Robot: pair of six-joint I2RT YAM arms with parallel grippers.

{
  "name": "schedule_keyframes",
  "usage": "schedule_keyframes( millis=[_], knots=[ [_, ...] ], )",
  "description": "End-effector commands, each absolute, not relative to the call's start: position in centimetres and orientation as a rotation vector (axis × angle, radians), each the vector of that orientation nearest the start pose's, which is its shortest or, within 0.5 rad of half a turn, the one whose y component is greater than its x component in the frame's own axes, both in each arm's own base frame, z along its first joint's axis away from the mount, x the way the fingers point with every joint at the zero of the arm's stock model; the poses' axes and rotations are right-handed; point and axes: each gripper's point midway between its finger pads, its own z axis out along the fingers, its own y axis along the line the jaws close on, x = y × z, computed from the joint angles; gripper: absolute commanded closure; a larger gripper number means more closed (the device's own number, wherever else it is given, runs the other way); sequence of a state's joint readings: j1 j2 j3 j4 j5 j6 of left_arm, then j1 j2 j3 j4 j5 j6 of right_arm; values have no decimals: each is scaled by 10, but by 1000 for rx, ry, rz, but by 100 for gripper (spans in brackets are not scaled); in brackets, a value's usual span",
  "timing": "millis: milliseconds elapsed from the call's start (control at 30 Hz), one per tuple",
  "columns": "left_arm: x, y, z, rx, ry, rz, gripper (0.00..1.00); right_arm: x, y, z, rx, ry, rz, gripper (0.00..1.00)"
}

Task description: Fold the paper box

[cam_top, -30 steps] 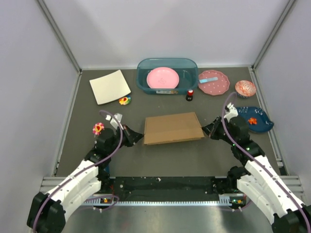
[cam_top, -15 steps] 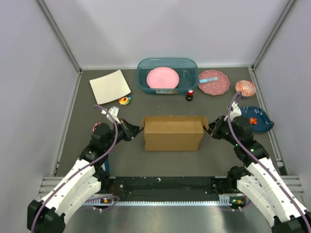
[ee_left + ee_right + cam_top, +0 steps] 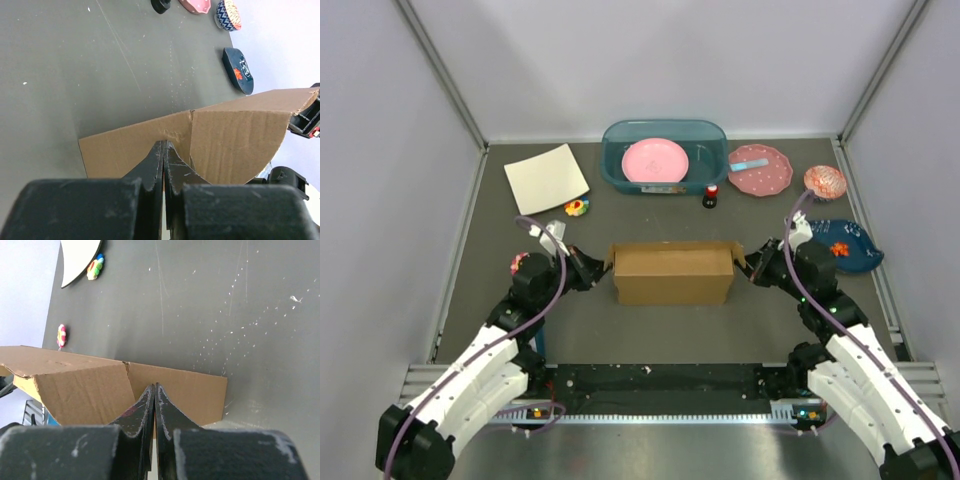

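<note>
The paper box [image 3: 672,275], plain brown corrugated cardboard, stands between my two arms at the table's middle, its broad panel facing the camera and small flaps sticking out at both ends. My left gripper [image 3: 600,270] is shut on the box's left end flap. In the left wrist view its fingertips [image 3: 165,145] pinch a thin cardboard edge, with the curved flap [image 3: 235,142] just to the right. My right gripper [image 3: 748,265] is shut on the right end flap. The right wrist view shows it [image 3: 154,387] closed on cardboard [image 3: 75,385] in the same way.
At the back stand a cream-white square sheet [image 3: 546,178], a teal tub [image 3: 615,135] holding a pink plate [image 3: 655,160], a dotted pink plate [image 3: 760,170] and a patterned bowl [image 3: 825,181]. A small dark bottle [image 3: 711,195], a flower toy [image 3: 577,208] and a blue dish [image 3: 845,245] lie nearer.
The box has gone from lying flat and skewed to standing squarely between the arms. The left gripper rose a little and the right one barely moved, both staying shut.
</note>
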State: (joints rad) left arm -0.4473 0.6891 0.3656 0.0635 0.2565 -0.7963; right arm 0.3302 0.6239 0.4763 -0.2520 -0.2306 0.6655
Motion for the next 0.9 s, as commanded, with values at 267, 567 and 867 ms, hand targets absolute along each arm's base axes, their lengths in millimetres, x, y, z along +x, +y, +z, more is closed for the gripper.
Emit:
schedule_keyframes(
  millis=[267, 567, 867],
  knots=[
    [226, -150, 157, -212, 2011, -795, 94, 220, 122, 158, 199, 2138, 647, 96],
    [229, -102, 166, -368, 1994, -532, 68, 219, 81, 221, 199, 1994, 427, 49],
    [228, -74, 218, -401, 1870, -429, 31, 208, 110, 269, -133, 1866, 549, 30]
  ],
)
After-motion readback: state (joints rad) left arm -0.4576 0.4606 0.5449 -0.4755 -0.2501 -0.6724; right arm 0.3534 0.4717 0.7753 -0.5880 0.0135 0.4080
